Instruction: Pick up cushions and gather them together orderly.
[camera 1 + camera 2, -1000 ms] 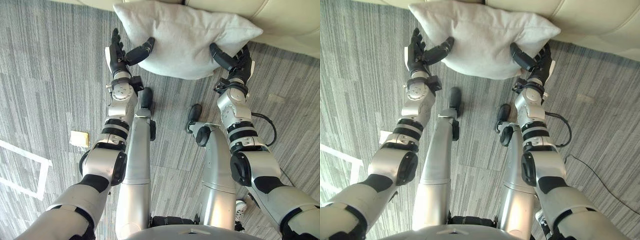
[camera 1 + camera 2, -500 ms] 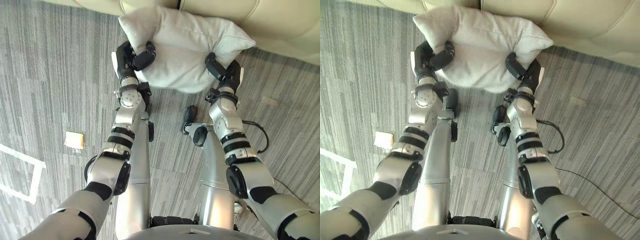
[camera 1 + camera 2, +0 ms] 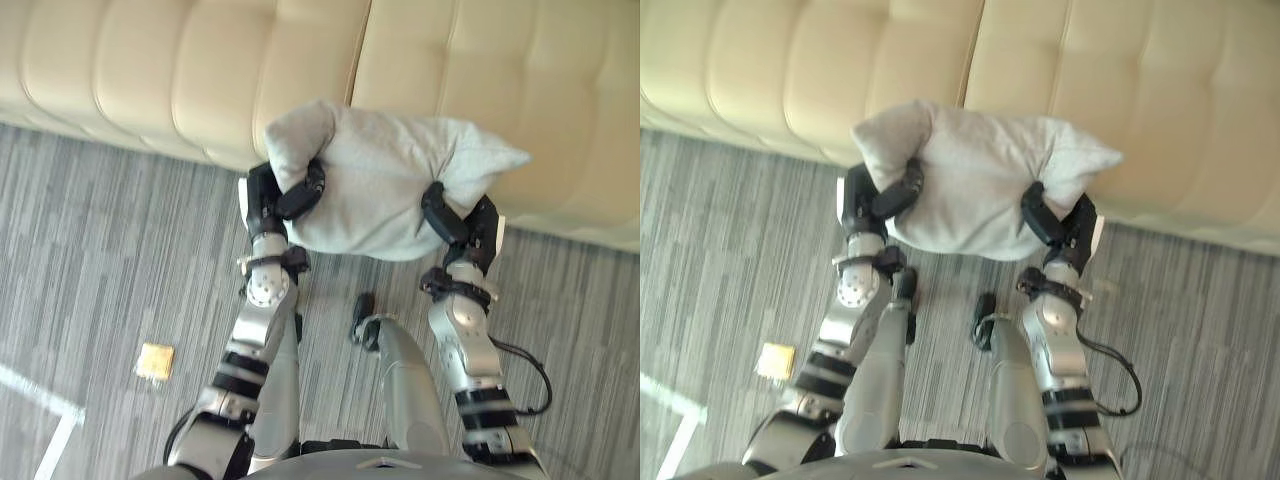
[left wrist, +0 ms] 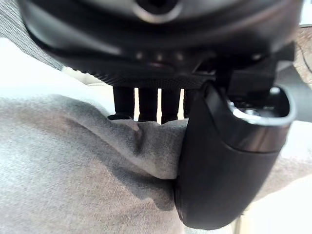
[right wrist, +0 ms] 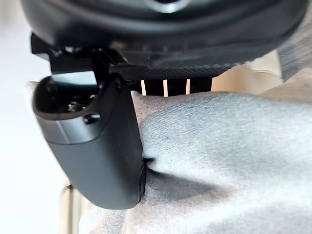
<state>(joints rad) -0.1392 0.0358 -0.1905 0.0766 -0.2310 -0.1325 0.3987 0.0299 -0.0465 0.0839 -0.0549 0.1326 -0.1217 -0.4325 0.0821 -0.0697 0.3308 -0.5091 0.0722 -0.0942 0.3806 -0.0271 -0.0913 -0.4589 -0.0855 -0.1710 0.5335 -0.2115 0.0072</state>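
A light grey cushion hangs in front of the cream sofa, held up between both hands. My left hand pinches its left side, thumb pressed over the cloth and fingers behind. My right hand pinches the right side the same way. In the left wrist view the thumb squeezes a fold of the cushion against the fingers. In the right wrist view the thumb bites into the cushion.
The sofa's tufted seat spans the far side, its front edge just beyond the cushion. Grey striped carpet lies below. A small yellow square object lies on the floor at the left, near a white tape line.
Both hands have closed on the cushion and raised it off the floor toward the sofa. The camera has tilted up, bringing much more of the sofa into view.
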